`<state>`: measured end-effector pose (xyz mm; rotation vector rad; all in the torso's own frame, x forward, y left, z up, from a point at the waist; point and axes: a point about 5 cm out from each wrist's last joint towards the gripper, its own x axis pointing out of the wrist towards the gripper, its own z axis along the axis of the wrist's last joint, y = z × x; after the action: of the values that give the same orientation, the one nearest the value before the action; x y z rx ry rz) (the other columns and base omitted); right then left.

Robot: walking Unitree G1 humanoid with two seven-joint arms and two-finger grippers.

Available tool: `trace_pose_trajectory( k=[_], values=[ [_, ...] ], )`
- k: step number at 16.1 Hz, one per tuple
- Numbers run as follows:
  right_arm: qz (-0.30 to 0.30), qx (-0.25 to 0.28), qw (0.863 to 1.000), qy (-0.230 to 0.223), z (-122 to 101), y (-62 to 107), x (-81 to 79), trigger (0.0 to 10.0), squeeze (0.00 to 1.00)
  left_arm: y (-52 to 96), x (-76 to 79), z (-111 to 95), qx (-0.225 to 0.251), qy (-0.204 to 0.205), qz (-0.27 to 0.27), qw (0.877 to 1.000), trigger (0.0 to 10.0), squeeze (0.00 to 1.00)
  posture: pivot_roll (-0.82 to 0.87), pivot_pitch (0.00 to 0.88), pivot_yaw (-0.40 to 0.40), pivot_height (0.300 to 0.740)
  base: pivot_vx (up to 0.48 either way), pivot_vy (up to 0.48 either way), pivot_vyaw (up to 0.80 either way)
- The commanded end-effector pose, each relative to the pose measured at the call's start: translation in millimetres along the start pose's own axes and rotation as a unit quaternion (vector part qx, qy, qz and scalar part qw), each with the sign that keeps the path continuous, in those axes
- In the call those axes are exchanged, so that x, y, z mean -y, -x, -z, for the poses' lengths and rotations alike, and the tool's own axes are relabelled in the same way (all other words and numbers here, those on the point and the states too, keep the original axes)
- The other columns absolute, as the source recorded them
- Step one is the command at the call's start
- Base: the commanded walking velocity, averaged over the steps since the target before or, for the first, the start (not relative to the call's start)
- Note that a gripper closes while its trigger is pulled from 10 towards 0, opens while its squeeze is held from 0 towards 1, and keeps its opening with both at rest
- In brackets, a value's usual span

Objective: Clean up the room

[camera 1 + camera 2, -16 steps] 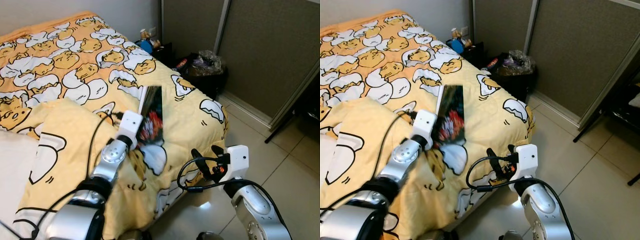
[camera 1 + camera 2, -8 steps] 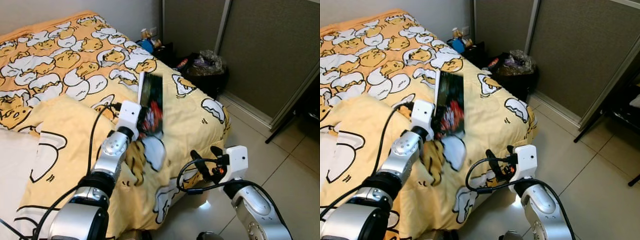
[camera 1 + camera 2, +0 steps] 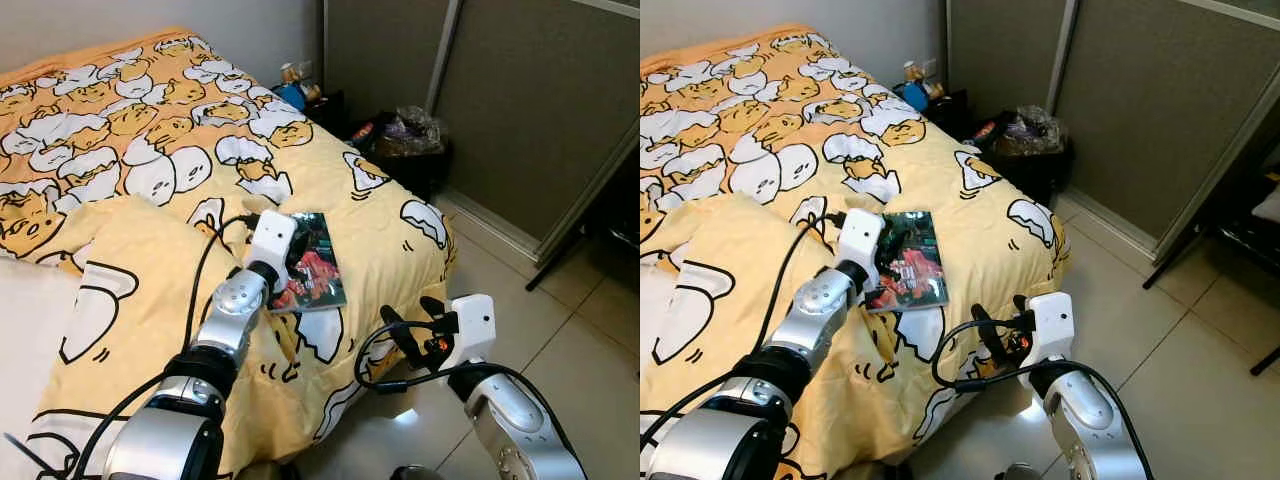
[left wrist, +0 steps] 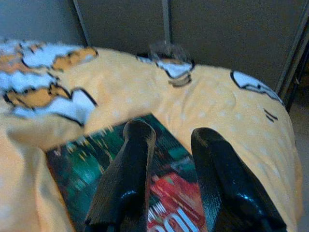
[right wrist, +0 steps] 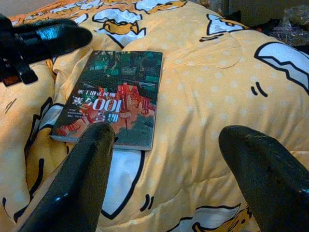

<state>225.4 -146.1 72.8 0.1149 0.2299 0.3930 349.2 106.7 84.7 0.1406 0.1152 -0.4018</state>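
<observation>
The book (image 3: 315, 265) has dropped flat onto the quilt (image 3: 400, 180); left tool (image 4: 169, 145), narrowly parted, empty above it. Right tool (image 5: 178, 159) gapes wide beside the bed.

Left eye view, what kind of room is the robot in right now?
Most likely a bedroom. A bed fills most of the view under a yellow blanket printed with cartoon eggs, a book lies on it, and a small stand with knick-knacks sits beside the bed, next to sliding doors.
</observation>
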Motion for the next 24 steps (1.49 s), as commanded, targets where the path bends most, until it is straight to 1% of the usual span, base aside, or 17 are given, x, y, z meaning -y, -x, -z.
trace_pose_trajectory(
  k=[1, 3, 4, 5, 6, 8, 9, 12, 14, 15, 16, 18, 19, 21, 22, 23, 24],
  values=[
    [-0.004, 0.001, 1.0, 0.003, -2, 2.3, -1.8, 10.0, 0.0, 0.0, -1.8, 6, -0.027, 0.007, -0.007, 1.0, 10.0, 0.0, -0.22, 0.056, 0.076, 0.74, 0.0, 0.0, 0.0],
    [-0.004, 0.0, 1.0, 0.003, -1, 2.7, -1.9, 10.0, 0.0, -0.3, -6.1, 8, -0.043, 0.0, -0.035, 0.998, 10.0, 0.0, -0.22, 0.052, 0.076, 0.74, 0.0, 0.0, 0.0],
    [0.002, 0.0, 1.0, 0.004, -1, 3.2, -0.4, 10.0, 0.0, -1.4, -7.6, 5, -0.036, -0.036, -0.045, 0.998, 10.0, 0.0, -0.22, 0.048, 0.075, 0.74, 0.0, 0.0, 0.0],
    [0.011, 0.003, 1.0, 0.006, -2, 4.0, 3.3, 10.0, 0.0, -3.9, -7.2, -2, -0.021, -0.042, -0.047, 0.998, 10.0, 0.78, -0.23, 0.046, 0.076, 0.74, 0.0, 0.0, 0.0],
    [0.022, 0.006, 1.0, 0.007, -3, 3.8, 6.2, 10.0, 0.0, -4.9, -8.9, -4, -0.021, -0.043, -0.053, 0.997, 10.0, 1.0, -0.23, 0.043, 0.077, 0.74, 0.0, 0.0, 0.0],
    [0.084, 0.019, 0.996, 0.001, -7, -0.5, 21.9, 10.0, 0.0, -5.4, -18.9, -10, -0.014, -0.045, -0.08, 0.996, 10.0, 1.0, -0.22, 0.041, 0.084, 0.74, 0.0, 0.0, 0.0],
    [0.107, 0.04, 0.993, -0.008, -14, -5.6, 32.2, 10.0, 1.0, -4.2, -27.3, -15, 0.002, -0.038, -0.096, 0.995, 10.0, 1.0, -0.21, 0.04, 0.091, 0.74, 0.0, 0.0, 0.0],
    [0.138, 0.074, 0.988, -0.014, -29, -12.9, 51.3, 10.0, 1.0, 8.9, -45.7, -27, 0.053, -0.077, -0.116, 0.989, 10.0, 1.0, -0.18, 0.037, 0.11, 0.74, 0.0, 0.0, 0.0],
    [0.128, 0.082, 0.988, -0.023, -31, -23.3, 50.8, 10.0, 1.0, 26.2, -55.8, -23, 0.059, -0.09, -0.126, 0.986, 10.0, 1.0, -0.14, 0.038, 0.117, 0.74, 0.0, 0.0, 0.0],
    [0.125, 0.084, 0.986, -0.078, -25, -39.6, 51.2, 10.0, 1.0, 45.9, -61.6, -24, 0.073, -0.098, -0.131, 0.984, 10.0, 1.0, -0.07, 0.05, 0.12, 0.74, 0.0, 0.0, 0.0],
    [0.114, 0.084, 0.985, -0.097, -23, -47.0, 49.3, 10.0, 1.0, 51.8, -59.1, -28, 0.084, -0.109, -0.12, 0.983, 10.0, 1.0, -0.04, 0.057, 0.121, 0.74, 0.0, 0.0, 0.0],
    [0.065, 0.082, 0.983, -0.154, -24, -70.4, 38.1, 10.0, 1.0, 66.2, -35.6, -37, 0.098, -0.127, -0.03, 0.987, 10.0, 1.0, 0.01, 0.071, 0.12, 0.74, 0.0, 0.0, 0.0],
    [0.043, 0.083, 0.976, -0.197, -26, -82.8, 34.8, 10.0, 1.0, 75.6, -24.7, -29, 0.068, -0.112, 0.009, 0.991, 10.0, 1.0, 0.04, 0.086, 0.119, 0.74, 0.0, 0.0, 0.0],
    [0.024, 0.07, 0.971, -0.226, -25, -95.6, 28.3, 10.0, 1.0, 88.5, -21.2, -23, 0.042, -0.105, 0.029, 0.993, 10.0, 1.0, 0.07, 0.106, 0.118, 0.74, 0.0, 0.0, 0.0],
    [0.027, 0.048, 0.97, -0.235, -20, -103.7, 26.2, 10.0, 1.0, 94.9, -21.3, -21, 0.029, -0.1, 0.029, 0.994, 10.0, 0.0, 0.09, 0.136, 0.116, 0.74, 0.0, 0.0, 0.0],
    [0.038, 0.03, 0.975, -0.215, -16, -106.9, 26.6, 10.0, 1.0, 99.6, -20.6, -22, 0.019, -0.099, 0.031, 0.994, 10.0, 0.0, 0.1, 0.147, 0.116, 0.74, 0.0, 0.0, 0.0],
    [0.042, 0.027, 0.977, -0.206, -14, -108.5, 25.6, 10.0, 0.69, 105.3, -23.0, -23, 0.012, -0.097, 0.028, 0.995, 10.0, 0.0, 0.12, 0.17, 0.124, 0.74, 0.0, 0.0, 0.0]
  ],
)
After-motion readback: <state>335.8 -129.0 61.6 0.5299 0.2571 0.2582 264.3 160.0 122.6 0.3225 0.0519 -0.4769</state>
